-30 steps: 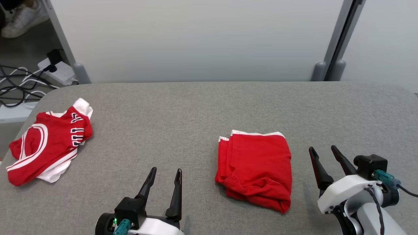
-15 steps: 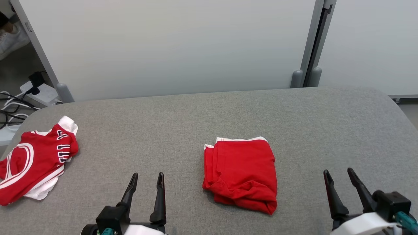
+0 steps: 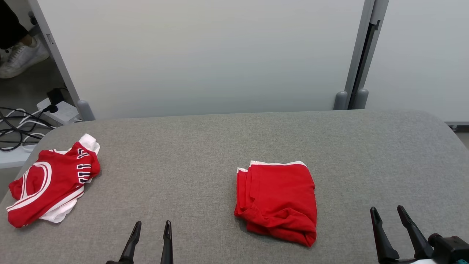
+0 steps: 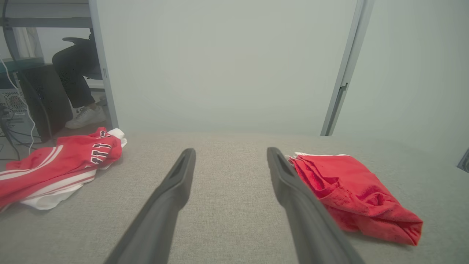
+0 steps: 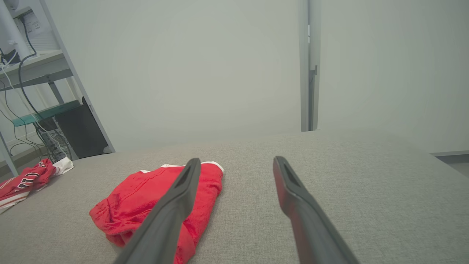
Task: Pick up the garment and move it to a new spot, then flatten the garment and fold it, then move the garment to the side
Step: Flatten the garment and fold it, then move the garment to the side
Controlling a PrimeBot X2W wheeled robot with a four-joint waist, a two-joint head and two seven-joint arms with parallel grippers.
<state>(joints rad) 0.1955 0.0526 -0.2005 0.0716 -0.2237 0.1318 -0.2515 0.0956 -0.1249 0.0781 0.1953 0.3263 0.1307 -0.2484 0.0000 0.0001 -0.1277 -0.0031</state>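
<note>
A red garment (image 3: 278, 201), folded into a compact rectangle with white trim at its far edge, lies on the grey table (image 3: 220, 146) right of centre; it is also in the left wrist view (image 4: 348, 190) and the right wrist view (image 5: 146, 198). A second garment, a crumpled red and white jersey (image 3: 51, 187) with lettering, lies at the table's left edge (image 4: 55, 168). My left gripper (image 3: 152, 224) is open at the near edge, left of the folded garment and apart from it (image 4: 231, 152). My right gripper (image 3: 386, 209) is open to that garment's right, holding nothing (image 5: 236, 160).
A pale partition wall with a grey post (image 3: 361, 55) runs behind the table. Cables and a power strip (image 3: 58, 110) lie on the floor at the far left, near a person's white shoe (image 3: 22, 58). Bare table surface lies between the two garments.
The head camera has shifted. Both grippers have drawn back toward the near edge, away from the folded garment, still open. Neither garment has moved on the table.
</note>
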